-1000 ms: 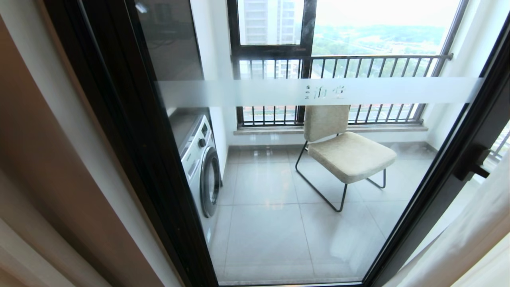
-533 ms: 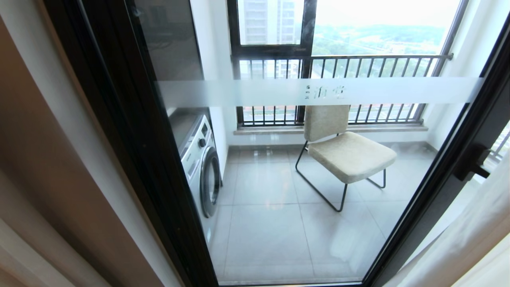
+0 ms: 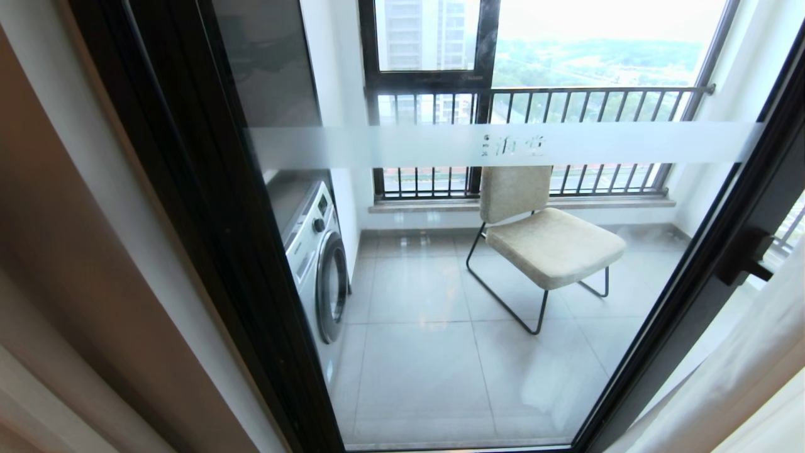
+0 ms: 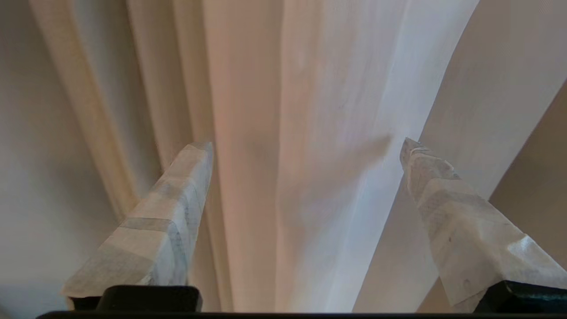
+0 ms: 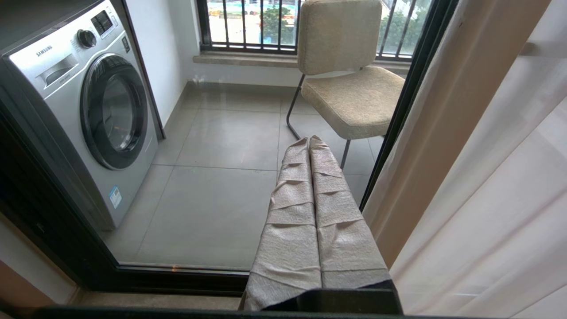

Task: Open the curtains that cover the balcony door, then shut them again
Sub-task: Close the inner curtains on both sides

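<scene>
1. The balcony door (image 3: 503, 264) is seen uncovered: a tall clear glass panel in a black metal frame, crossed by a frosted horizontal band with small characters, with a black handle (image 3: 745, 255) on its right edge.
2. The curtains (image 3: 748, 371) are gathered at both sides of the door, sheer white voile at the right; pleated beige fabric and sheer white voile are shown hanging in folds in the left wrist view (image 4: 310, 133).

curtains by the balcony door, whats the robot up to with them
The curtains are drawn off to both sides, so the balcony door glass is uncovered, with a chair and washing machine visible beyond. The left end effector is open, facing the sheer white folds without gripping them. The right end effector is shut and empty, pointing at the door glass. Closing them remains to be done.
</scene>
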You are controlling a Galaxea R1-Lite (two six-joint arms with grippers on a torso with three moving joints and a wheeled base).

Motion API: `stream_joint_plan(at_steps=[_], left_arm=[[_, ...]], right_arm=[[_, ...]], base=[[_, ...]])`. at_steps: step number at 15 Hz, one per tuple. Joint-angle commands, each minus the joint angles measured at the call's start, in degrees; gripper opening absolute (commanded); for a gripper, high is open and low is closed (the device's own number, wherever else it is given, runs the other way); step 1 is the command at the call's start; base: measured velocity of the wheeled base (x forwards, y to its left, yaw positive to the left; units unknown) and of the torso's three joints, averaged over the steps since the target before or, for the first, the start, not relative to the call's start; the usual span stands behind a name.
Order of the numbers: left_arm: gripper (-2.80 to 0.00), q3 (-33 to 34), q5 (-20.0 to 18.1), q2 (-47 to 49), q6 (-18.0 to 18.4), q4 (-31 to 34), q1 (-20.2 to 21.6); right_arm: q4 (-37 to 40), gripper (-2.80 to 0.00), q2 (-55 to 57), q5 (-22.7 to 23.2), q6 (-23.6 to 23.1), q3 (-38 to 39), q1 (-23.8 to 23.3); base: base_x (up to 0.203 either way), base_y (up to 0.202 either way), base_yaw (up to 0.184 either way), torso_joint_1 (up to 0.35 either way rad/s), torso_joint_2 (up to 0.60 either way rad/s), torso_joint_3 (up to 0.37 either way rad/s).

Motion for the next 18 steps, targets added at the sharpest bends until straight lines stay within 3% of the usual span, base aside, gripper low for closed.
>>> stream_joint_plan(at_steps=[1,5,13,18], left_arm=[[0.00,-0.33,-2.28,5.44,-0.04,-4.65,1.26],[0.00,-0.65,-4.99,10.73,-0.12,-13.49,1.28],[0.00,-2.67,-11.42,16.51,-0.21,-20.74,1.16],[0.00,-2.63,-11.97,17.83,-0.14,-23.44,0.75]], right_arm=[[-0.01,-2.80,0.07,0.03,-0.06,0.00,-0.02],[-0.01,-2.80,0.07,0.03,-0.06,0.00,-0.02],[-0.01,-2.80,0.07,0.03,-0.06,0.00,0.01],[-0.01,-2.80,0.07,0.03,-0.06,0.00,0.07]], base=[[0.000,0.000,0.000,0.000,0.00,0.000],[0.000,0.000,0.000,0.000,0.00,0.000],[0.000,0.000,0.000,0.000,0.00,0.000],[0.000,0.000,0.000,0.000,0.00,0.000]])
